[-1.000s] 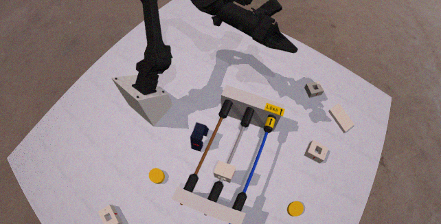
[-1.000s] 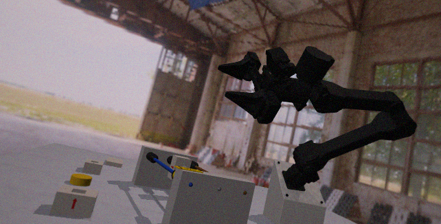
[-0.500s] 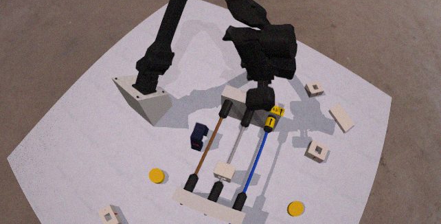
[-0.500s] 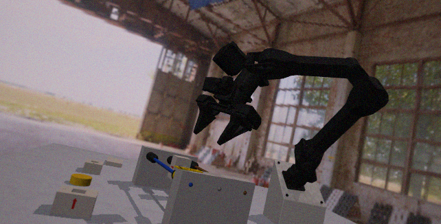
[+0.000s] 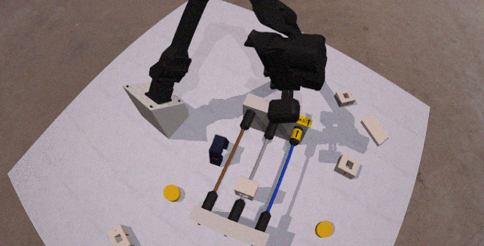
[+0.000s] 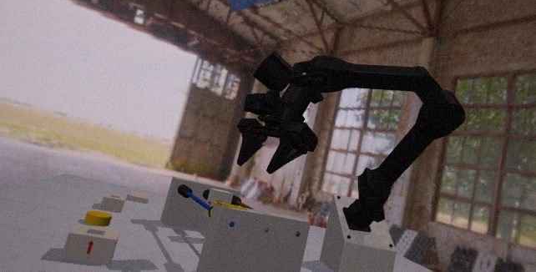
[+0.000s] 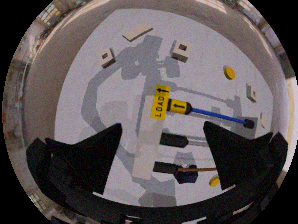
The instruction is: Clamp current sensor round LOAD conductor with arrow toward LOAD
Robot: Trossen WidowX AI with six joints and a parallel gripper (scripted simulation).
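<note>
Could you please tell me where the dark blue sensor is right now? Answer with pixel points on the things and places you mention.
In the top view, the dark blue sensor [image 5: 217, 149] [image 7: 187, 175] stands just left of the brown conductor [image 5: 231, 158] [image 7: 200, 169], apart from it.

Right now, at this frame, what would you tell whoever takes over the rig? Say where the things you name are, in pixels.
Gripper [image 6: 253, 169] [image 7: 164, 127]: open, nothing held, above the end block [image 5: 256, 102] [image 6: 255, 237] [image 7: 145, 155] with the LOAD marker [image 5: 304, 121] [image 7: 160, 102].
Dark blue piece, probably the open sensor [image 5: 218, 149] [image 7: 186, 174]: on the table beside the brown conductor [image 5: 229, 159] [image 7: 202, 169].
LOAD conductor [image 5: 281, 176] [image 6: 198, 200] [image 7: 217, 115]: the blue one, no sensor on it.
Done: no clamping.
Left: grasp, align arrow, clamp, latch, release.
</note>
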